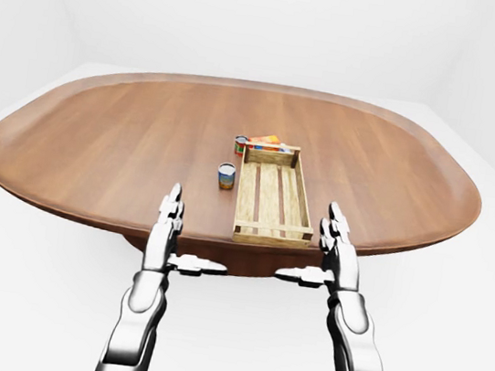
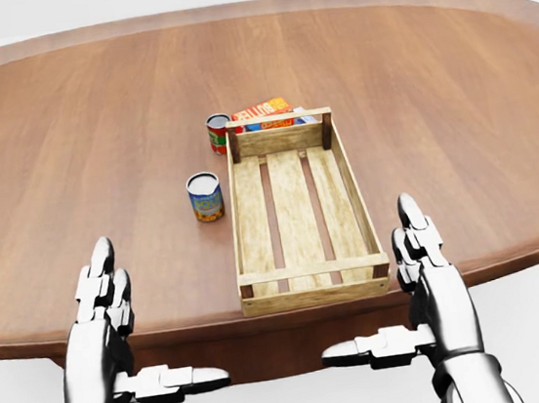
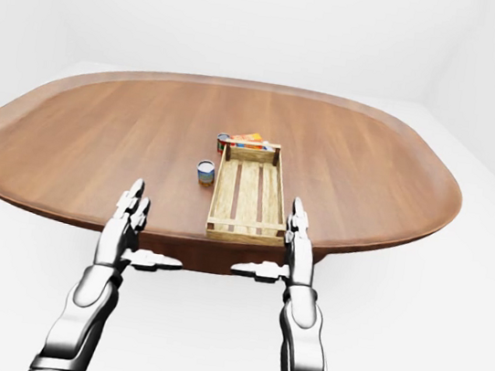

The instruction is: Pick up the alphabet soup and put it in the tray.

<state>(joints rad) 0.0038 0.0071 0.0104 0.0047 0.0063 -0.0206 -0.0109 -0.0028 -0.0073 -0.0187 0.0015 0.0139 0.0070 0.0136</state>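
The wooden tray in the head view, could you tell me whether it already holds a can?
No, the wooden tray shows only bare slats; both cans stand outside it.

the tray's (image 2: 282, 139) far wall hides part of an orange box (image 2: 263, 110); both cans' (image 2: 205, 198) labels are too small to read.
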